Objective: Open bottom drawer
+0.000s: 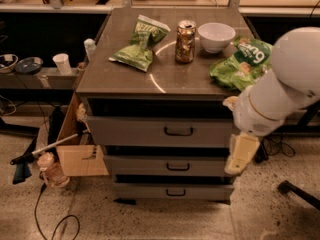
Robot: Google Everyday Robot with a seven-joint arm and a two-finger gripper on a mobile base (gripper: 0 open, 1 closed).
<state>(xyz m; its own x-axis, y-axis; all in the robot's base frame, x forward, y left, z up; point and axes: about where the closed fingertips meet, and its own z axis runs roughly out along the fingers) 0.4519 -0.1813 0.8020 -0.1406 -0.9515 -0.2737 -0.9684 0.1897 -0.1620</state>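
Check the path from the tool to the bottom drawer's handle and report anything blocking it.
Nothing visible blocks it. The tool hangs at the right front corner of the cabinet, level with the middle drawer. The bottom drawer and its handle sit lower left, bare floor before them.

Warm, dim light falls from above. The cabinet top [125, 79] carries a curved streak of glare, and black shadow fills the gaps above each drawer front. The bottom drawer [150, 190] is dimmest. The pale arm [285, 84] glows bright. Its gripper [236, 165] hangs duller beside the cabinet's right edge.
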